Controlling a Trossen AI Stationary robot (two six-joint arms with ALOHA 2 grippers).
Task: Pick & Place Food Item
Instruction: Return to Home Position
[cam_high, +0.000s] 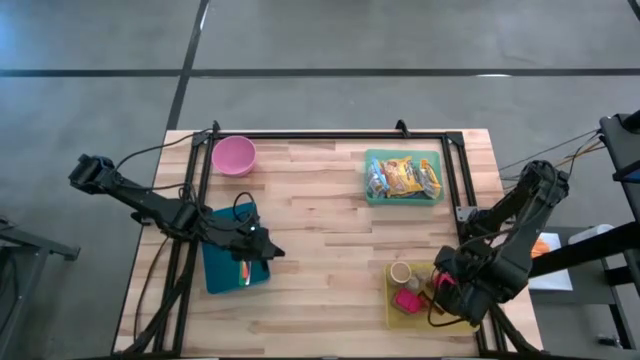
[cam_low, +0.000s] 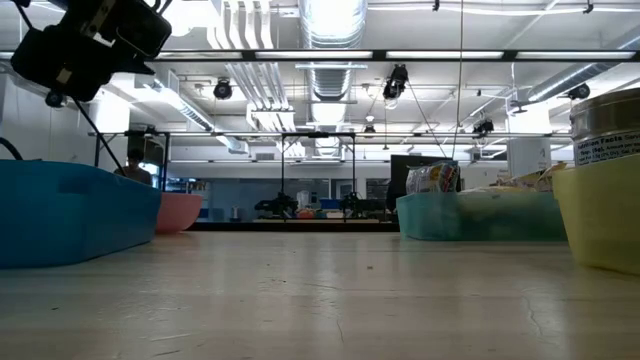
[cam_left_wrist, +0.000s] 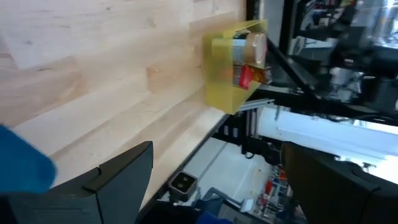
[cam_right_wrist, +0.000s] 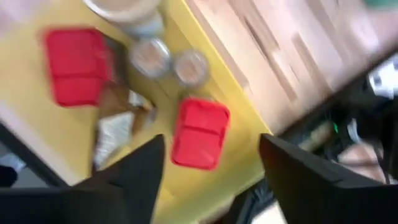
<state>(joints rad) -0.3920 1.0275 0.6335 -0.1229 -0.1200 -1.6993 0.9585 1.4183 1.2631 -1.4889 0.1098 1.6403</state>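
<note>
From above, the left gripper (cam_high: 270, 251) hangs over the blue bin (cam_high: 225, 272), and the right gripper (cam_high: 443, 282) hangs low over the yellow bin (cam_high: 398, 312). I judge each should rise straight up before swinging back, so that no finger catches a bin wall.

At table level, the left arm (cam_low: 90, 40) sits well above the blue bin's rim, with room to withdraw.

Left wrist: the fingers (cam_left_wrist: 118, 177) are apart with nothing between them, and the yellow bin lies far ahead of them.

Right wrist: the fingers (cam_right_wrist: 140, 168) are spread and empty. A red spice can (cam_right_wrist: 200, 132) lies in the yellow bin just below the gap between them, with a second red one off to one side. Lifting vertically with the jaws kept apart should leave the contents undisturbed. Mind the black frame (cam_high: 463, 190) close behind the right arm.
</note>
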